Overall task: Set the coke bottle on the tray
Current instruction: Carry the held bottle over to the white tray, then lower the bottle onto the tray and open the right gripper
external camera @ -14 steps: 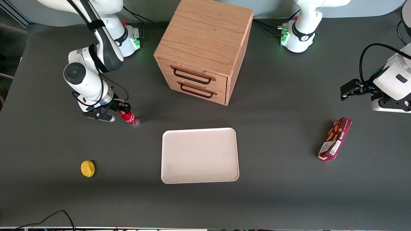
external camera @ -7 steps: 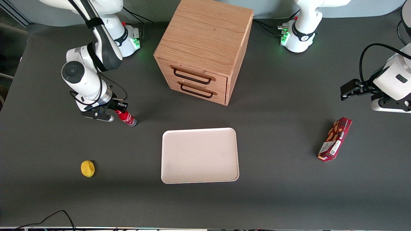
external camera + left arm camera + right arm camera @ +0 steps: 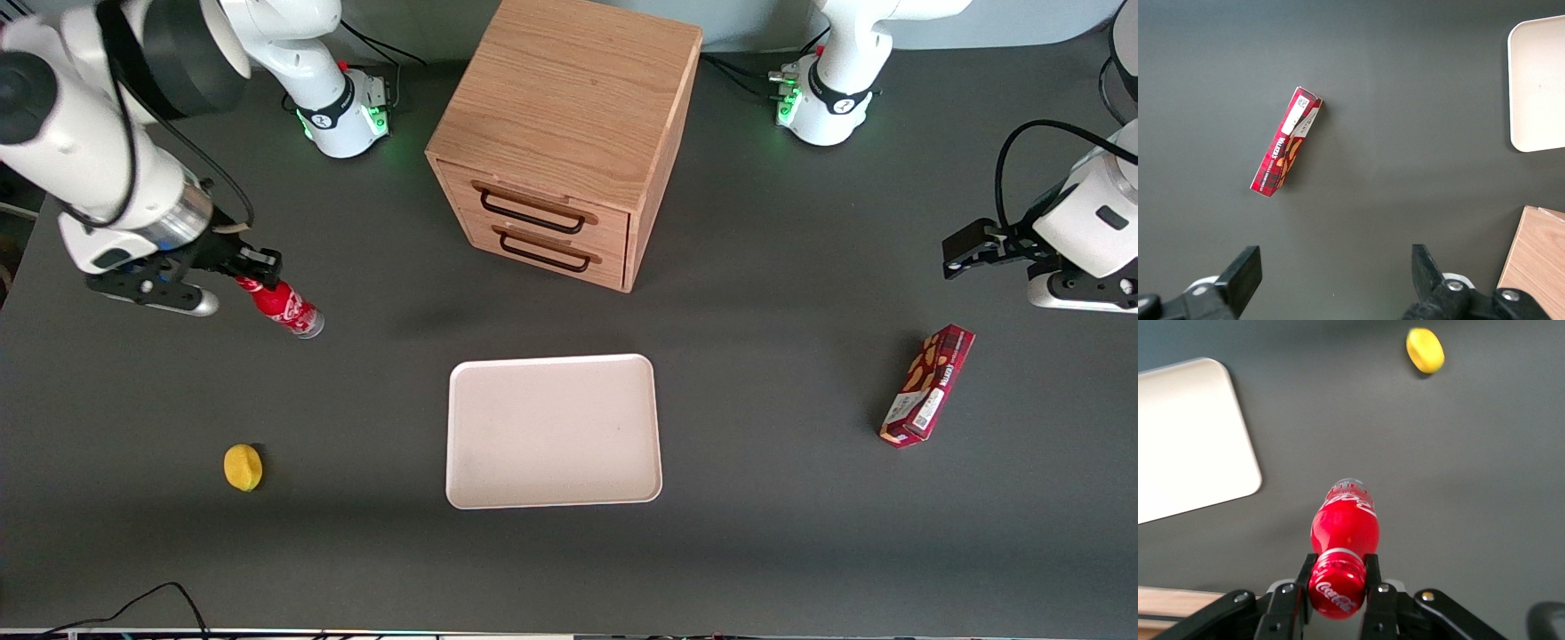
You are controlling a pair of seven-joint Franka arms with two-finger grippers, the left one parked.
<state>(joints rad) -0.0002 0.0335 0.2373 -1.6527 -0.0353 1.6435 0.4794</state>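
Note:
My right gripper (image 3: 250, 269) is shut on the cap end of the coke bottle (image 3: 286, 308), a small red bottle with white lettering and a clear base, and holds it high above the table at the working arm's end. In the right wrist view the gripper (image 3: 1336, 580) clamps the red cap and the bottle (image 3: 1345, 520) hangs below it over bare table. The cream-white tray (image 3: 553, 431) lies flat in the middle of the table, nearer the front camera than the cabinet. Its rounded corner also shows in the right wrist view (image 3: 1191, 433).
A wooden drawer cabinet (image 3: 564, 133) stands farther from the front camera than the tray. A yellow lemon (image 3: 243, 468) lies on the table toward the working arm's end, also in the right wrist view (image 3: 1425, 350). A red-brown snack box (image 3: 927, 384) lies toward the parked arm's end.
The right gripper has risen with the bottle in it, lifting it off the table and swinging outward toward the working arm's end. Tray, lemon and box have not moved.

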